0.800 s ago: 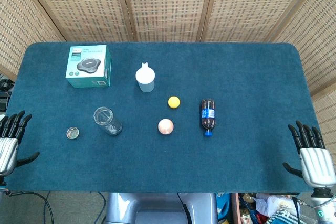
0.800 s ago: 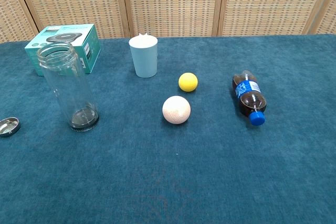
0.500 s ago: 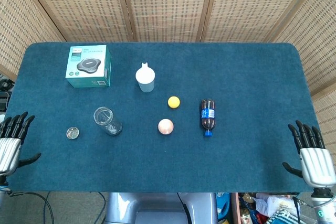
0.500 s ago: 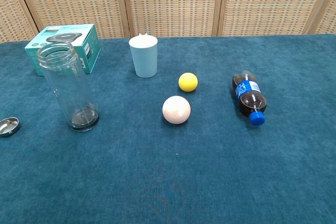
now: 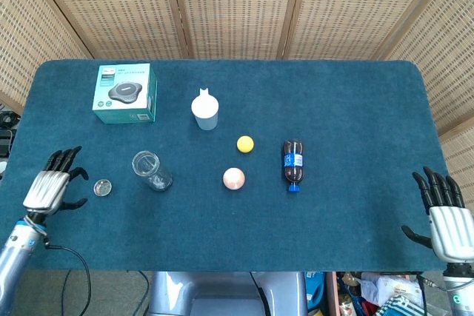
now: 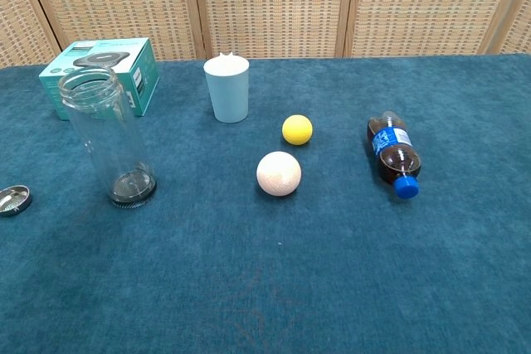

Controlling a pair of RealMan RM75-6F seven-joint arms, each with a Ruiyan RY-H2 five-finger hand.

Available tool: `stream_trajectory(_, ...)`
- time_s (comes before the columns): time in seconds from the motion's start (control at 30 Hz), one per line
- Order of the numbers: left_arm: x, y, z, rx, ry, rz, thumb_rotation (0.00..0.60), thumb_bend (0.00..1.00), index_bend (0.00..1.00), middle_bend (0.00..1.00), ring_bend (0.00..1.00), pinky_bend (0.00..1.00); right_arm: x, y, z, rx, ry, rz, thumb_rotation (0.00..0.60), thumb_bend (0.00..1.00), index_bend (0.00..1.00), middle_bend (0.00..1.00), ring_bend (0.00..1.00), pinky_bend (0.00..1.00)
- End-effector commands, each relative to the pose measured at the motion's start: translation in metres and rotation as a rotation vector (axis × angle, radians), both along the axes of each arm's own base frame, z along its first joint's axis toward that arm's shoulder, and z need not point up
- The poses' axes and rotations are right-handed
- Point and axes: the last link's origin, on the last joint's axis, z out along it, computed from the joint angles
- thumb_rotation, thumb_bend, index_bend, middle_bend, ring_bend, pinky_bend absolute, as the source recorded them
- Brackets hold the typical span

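My left hand [image 5: 52,186] hovers over the table's left front, fingers apart and holding nothing, just left of a small metal lid [image 5: 102,187] [image 6: 14,200]. An upright clear glass jar [image 5: 151,170] [image 6: 110,138] stands to the right of the lid, uncapped. My right hand [image 5: 443,217] sits off the table's front right corner, fingers spread and empty, far from everything. Neither hand shows in the chest view.
A teal box [image 5: 125,93] [image 6: 101,73] lies at the back left, a pale blue cup [image 5: 205,112] [image 6: 227,87] near the middle. A yellow ball [image 5: 245,143] [image 6: 297,129], a pinkish ball [image 5: 233,177] [image 6: 279,173] and a lying cola bottle [image 5: 292,164] [image 6: 392,155] sit centre right.
My left hand has moved right and forward from the table's left edge onto the table, ending beside the metal lid. The right hand shifted slightly to the right.
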Motion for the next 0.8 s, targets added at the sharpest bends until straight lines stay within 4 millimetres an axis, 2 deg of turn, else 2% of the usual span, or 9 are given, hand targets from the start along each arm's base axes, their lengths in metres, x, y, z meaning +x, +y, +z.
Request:
stream_trajectory(0.03, 0.002, 0.018, -0.016, -0.025, -0.006, 0.032, 0.600, 0.25, 0.49, 0.00, 0.00, 0.00, -0.002, -0.001, 0.001, 0.001, -0.002, -0.009, 0.600, 0.00, 0.00, 0.00, 0.00, 0.00)
stream_trajectory(0.17, -0.001, 0.025, -0.026, -0.045, 0.014, 0.068, 0.600, 0.31, 0.50, 0.00, 0.00, 0.00, -0.003, -0.003, 0.001, 0.005, -0.007, -0.016, 0.600, 0.00, 0.00, 0.00, 0.00, 0.00)
stream_trajectory(0.3, -0.004, 0.025, -0.031, -0.056, 0.023, 0.080, 0.600, 0.34, 0.50, 0.00, 0.00, 0.00, -0.004, -0.003, 0.001, 0.009, -0.009, -0.022, 0.600, 0.00, 0.00, 0.00, 0.00, 0.00)
stream_trajectory(0.8, -0.006, 0.027, -0.042, -0.090, 0.045, 0.089, 0.600, 0.35, 0.50, 0.00, 0.00, 0.00, -0.006, -0.005, 0.000, 0.013, -0.013, -0.032, 0.600, 0.00, 0.00, 0.00, 0.00, 0.00)
